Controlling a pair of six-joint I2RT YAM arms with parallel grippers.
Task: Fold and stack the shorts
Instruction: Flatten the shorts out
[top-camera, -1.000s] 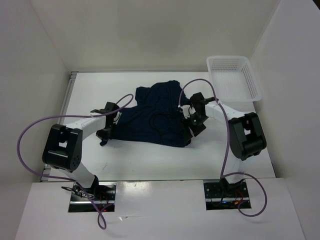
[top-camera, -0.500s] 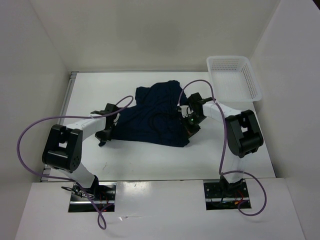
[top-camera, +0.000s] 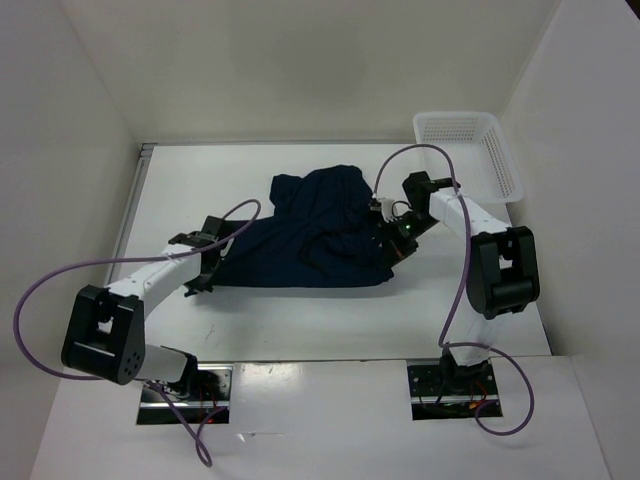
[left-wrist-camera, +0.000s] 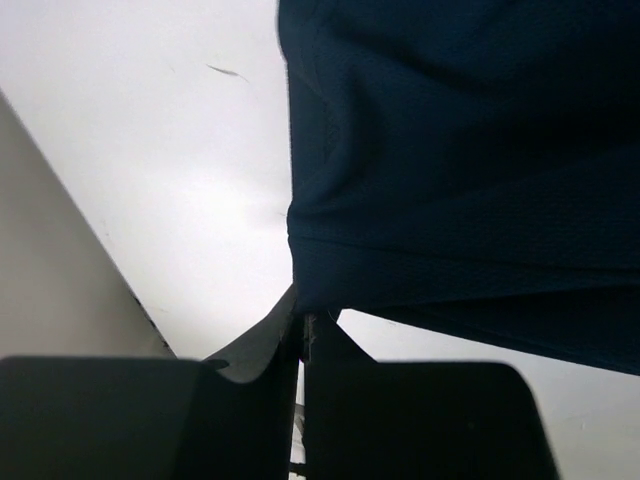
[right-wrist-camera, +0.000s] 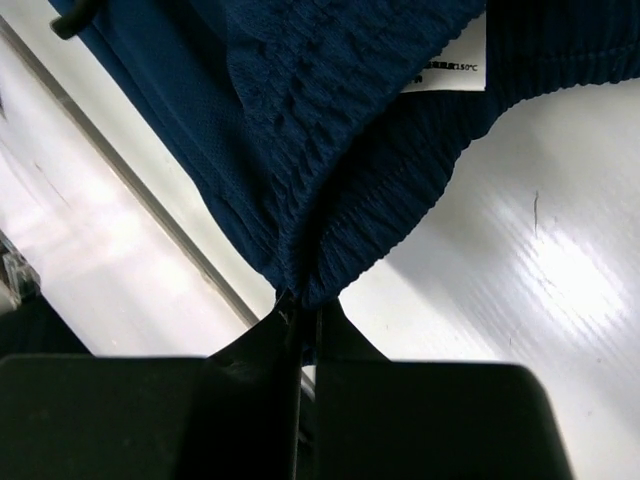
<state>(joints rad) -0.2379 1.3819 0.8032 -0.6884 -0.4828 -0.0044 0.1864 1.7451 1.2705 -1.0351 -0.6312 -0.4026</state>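
The dark navy shorts (top-camera: 310, 235) lie crumpled across the middle of the white table. My left gripper (top-camera: 212, 268) is at their left corner, shut on the hem (left-wrist-camera: 303, 312), and the fabric (left-wrist-camera: 460, 150) hangs stretched above the jaws. At the cloth's right side, my right gripper (top-camera: 393, 243) is shut on the ribbed elastic waistband (right-wrist-camera: 305, 298), which bunches into the jaws. A white label (right-wrist-camera: 445, 50) shows inside the waistband.
A white mesh basket (top-camera: 470, 160) stands at the back right corner of the table, close behind the right arm. White walls enclose the table on three sides. Purple cables loop over both arms.
The right gripper went from open to shut on the waistband and moved up with it. The left arm swung outward, and the shorts now lie more stretched between the grippers.
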